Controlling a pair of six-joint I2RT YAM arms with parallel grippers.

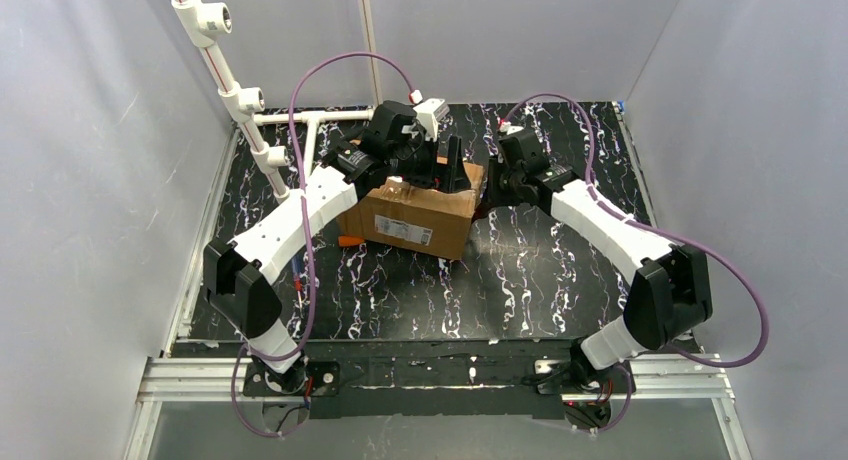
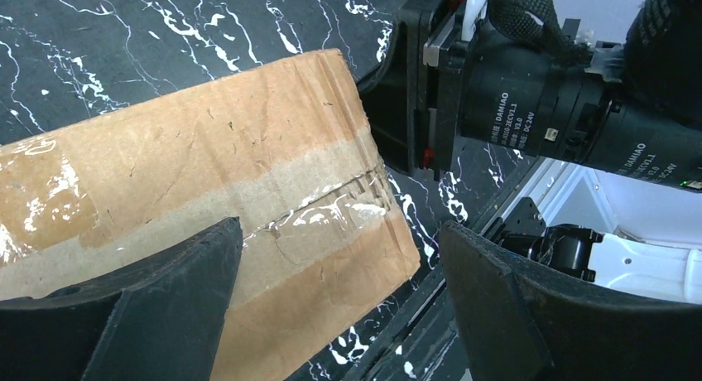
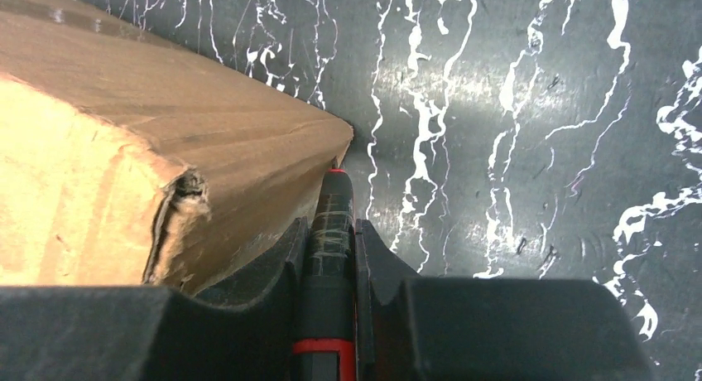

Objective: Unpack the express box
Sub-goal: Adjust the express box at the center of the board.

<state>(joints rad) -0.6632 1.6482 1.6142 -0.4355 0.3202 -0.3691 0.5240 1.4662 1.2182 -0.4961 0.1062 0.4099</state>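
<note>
**Top external view.** The express box (image 1: 415, 218) lies flat on the bench (image 1: 520, 280), slightly above and left of frame centre, with its white label on the near side face. The left pincer (image 1: 447, 165) hangs over the upper right end of the box. The right pincer (image 1: 490, 192) sits just beside the box's right end, low to the bench.

**Left wrist view.** The box fills the left and centre of the frame, with the glossy tape seam (image 2: 331, 207) running along its top face. The left pincer's fingers (image 2: 165, 315) stand wide apart at the lower left and lower right. They hold nothing; the box end lies between and beyond them.

**Right wrist view.** The right pincer is clamped on a black-and-red tool (image 3: 329, 232), pen-shaped and pointing up the frame. The tip sits at the box's corner, centre frame, close to the bench surface. Whether it touches the cardboard cannot be told.

**Step in hand (judgement).** The box is sealed, so the step is slitting the tape.

**Next move calls for:**
1. Placing the tool tip on a taped seam.
2. Drawing it along the seam with shallow pressure.
3. Steadying the box with the left pincer so it does not slide.
</note>
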